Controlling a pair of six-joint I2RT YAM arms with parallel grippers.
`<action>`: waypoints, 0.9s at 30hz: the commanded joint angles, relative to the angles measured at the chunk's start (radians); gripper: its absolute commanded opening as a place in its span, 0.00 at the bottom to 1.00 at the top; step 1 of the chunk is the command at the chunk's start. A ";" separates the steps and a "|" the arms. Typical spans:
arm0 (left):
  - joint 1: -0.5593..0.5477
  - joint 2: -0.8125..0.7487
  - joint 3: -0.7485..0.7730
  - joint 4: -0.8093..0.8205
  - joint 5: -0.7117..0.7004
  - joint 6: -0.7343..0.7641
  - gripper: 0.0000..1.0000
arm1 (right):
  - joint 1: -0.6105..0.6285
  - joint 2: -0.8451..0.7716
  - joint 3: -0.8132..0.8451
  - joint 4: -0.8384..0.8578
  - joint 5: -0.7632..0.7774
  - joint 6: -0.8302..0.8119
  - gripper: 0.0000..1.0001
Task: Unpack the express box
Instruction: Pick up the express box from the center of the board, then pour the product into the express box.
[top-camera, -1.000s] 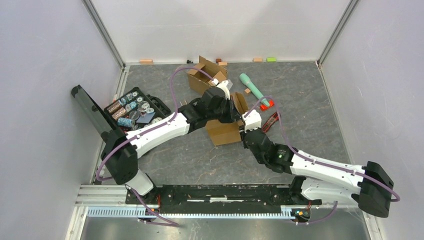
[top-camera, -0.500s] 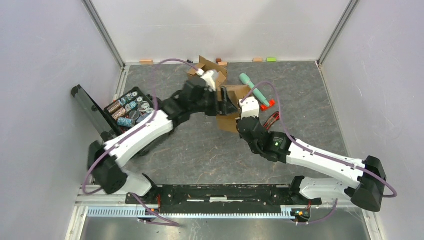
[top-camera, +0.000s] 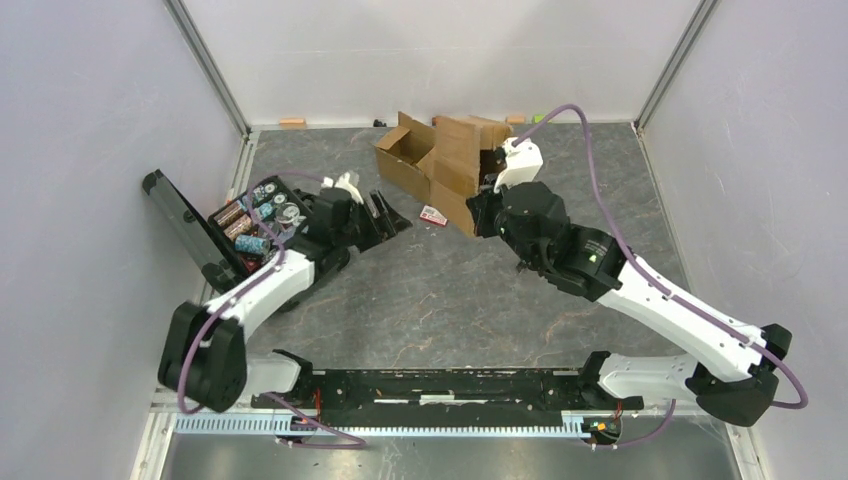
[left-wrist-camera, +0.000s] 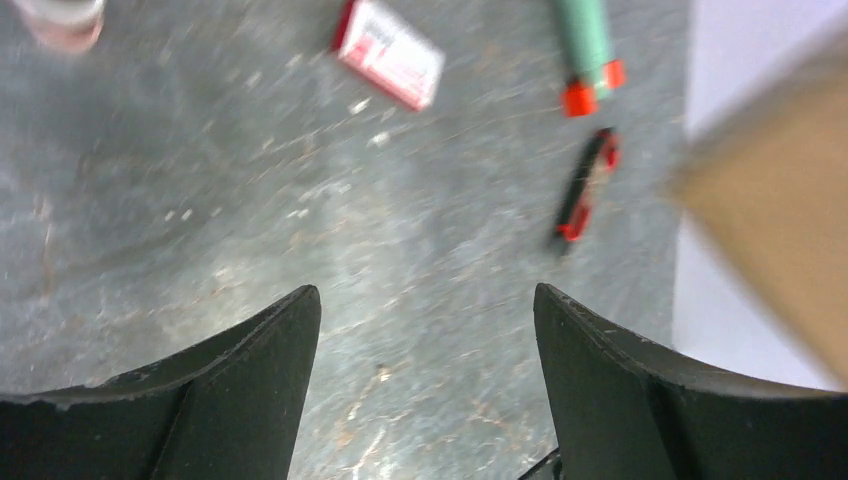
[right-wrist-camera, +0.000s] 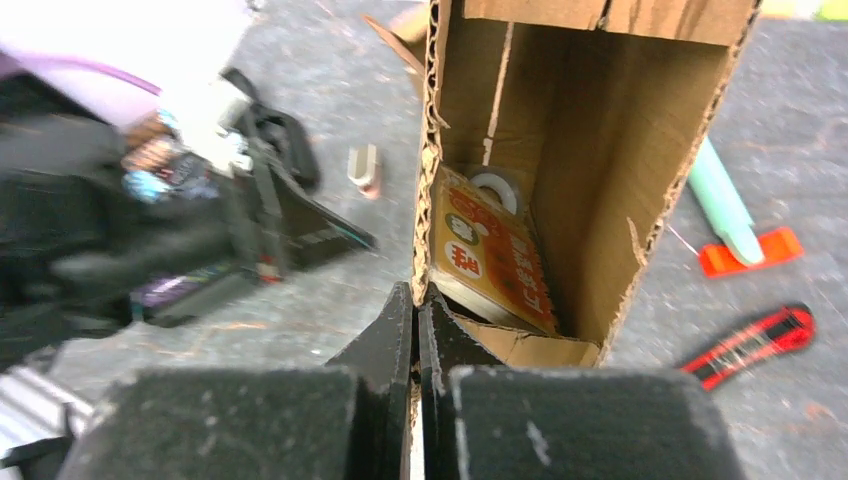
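- The left gripper sits near and left of centre, beside the open tool case. Its jaws are spread wide with nothing between them. A second ago it was clamped at the express box in mid-table, so it has let go and drawn back.
- Just beyond it, a small red-and-white packet lies flat on the table. It did not show in the earlier views, and I cannot tell whether it came out of the box.
- The right gripper is pinched fully closed on the cardboard edge of one wall of the express box. A second ago it stood half open beside the box. Now it alone holds it.
- The box has gone from mid-table toward the far side. It looks lifted clear of the table and is tipped so its mouth faces the right wrist.
- An orange printed packet and a white tape roll are still inside, resting against one wall.
- So the handover looks finished but the unpacking is not. The free left gripper can reach in, or the box can be tipped further.
- Right of the box, a red-and-black utility knife and a green tool lie on the table.
- A second open carton stands farthest, just left of the held box.
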 joint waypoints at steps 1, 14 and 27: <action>0.015 0.107 -0.064 0.259 0.041 -0.121 0.84 | 0.002 -0.001 0.121 0.077 -0.147 0.021 0.00; -0.019 0.364 -0.069 0.645 0.171 -0.342 0.85 | 0.002 0.042 0.089 0.379 -0.491 0.193 0.00; -0.020 0.249 -0.119 0.810 0.233 -0.468 0.85 | -0.278 -0.126 -0.321 0.521 -0.697 0.404 0.00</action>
